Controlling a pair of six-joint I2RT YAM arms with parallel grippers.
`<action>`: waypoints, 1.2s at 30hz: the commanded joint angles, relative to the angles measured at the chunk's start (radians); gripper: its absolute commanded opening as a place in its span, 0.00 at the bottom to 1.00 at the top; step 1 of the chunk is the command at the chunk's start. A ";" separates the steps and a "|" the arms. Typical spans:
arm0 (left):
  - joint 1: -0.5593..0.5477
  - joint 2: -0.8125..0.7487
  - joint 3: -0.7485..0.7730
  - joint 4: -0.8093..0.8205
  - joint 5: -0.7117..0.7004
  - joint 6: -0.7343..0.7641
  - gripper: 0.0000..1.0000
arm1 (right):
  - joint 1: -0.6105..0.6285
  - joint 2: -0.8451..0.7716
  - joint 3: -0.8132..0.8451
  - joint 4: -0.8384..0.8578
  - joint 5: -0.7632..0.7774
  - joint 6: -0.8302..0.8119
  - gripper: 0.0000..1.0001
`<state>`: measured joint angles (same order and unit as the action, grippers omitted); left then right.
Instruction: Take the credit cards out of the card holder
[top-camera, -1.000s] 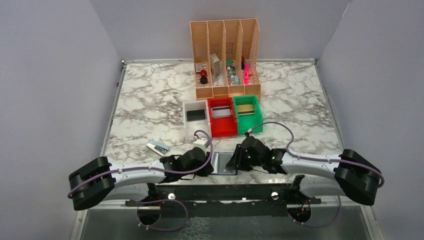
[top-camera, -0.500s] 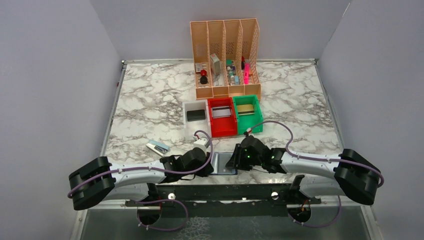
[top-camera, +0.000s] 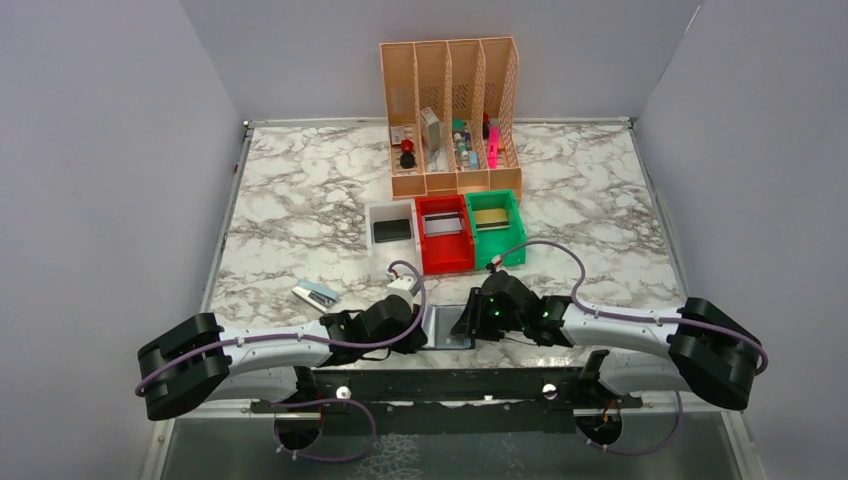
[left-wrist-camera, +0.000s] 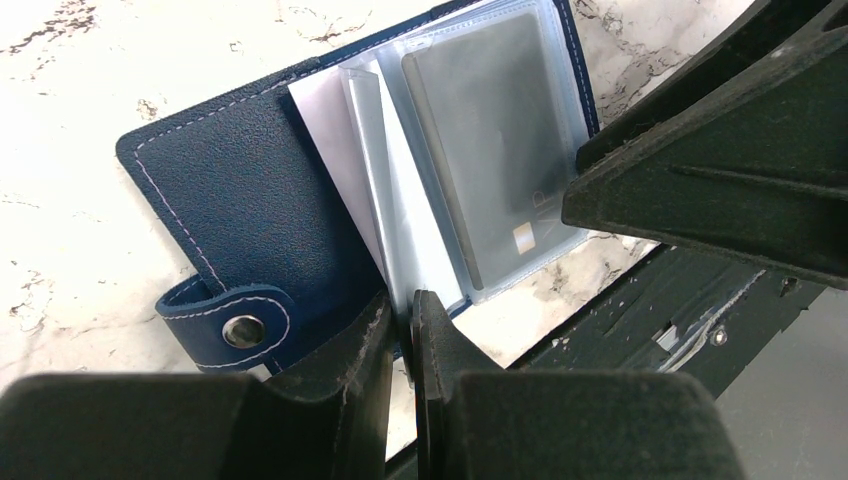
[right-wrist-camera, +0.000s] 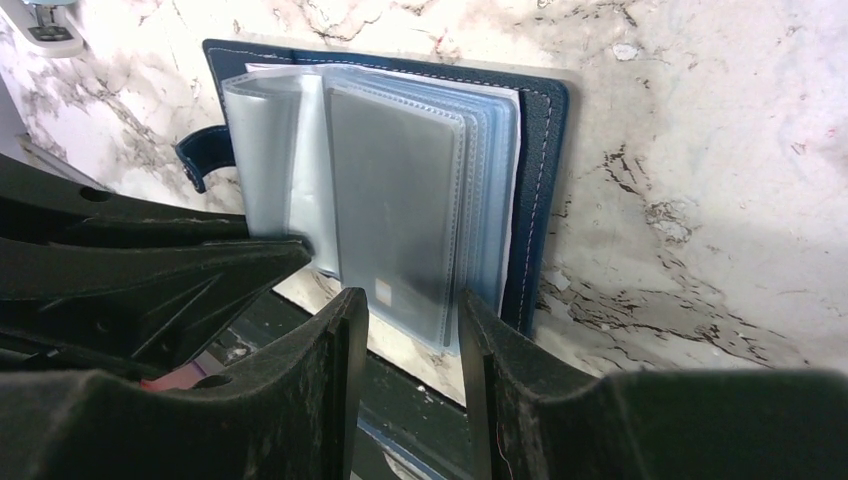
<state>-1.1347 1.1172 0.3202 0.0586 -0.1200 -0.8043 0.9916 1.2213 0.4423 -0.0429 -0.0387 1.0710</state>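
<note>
1 card holder (left-wrist-camera: 240, 210) open, left jaws pinching its sleeve (left-wrist-camera: 415, 250), right jaws apart

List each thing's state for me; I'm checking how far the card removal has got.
card holder, open, flat on the table, strap unsnapped.
dark card, inside a see-through pocket.
left hand, shut on a card holder pocket edge.
right hand, open, fingers astride the dark card's pocket.
white bin, holds a black card.
red bin, holds a grey card.
green bin, holds a gold card.
</note>
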 joint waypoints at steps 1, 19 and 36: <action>-0.008 0.005 0.035 -0.002 -0.020 0.009 0.18 | 0.003 0.032 0.016 0.044 -0.042 -0.017 0.44; -0.007 -0.052 0.124 -0.311 -0.298 0.052 0.60 | 0.002 0.042 0.067 -0.079 0.056 -0.008 0.43; -0.008 -0.011 0.065 -0.251 -0.265 0.031 0.40 | 0.004 0.078 0.083 -0.042 0.002 -0.031 0.43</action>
<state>-1.1393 1.1225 0.4160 -0.2115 -0.3950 -0.7609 0.9920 1.2648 0.5266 -0.1043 -0.0185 1.0458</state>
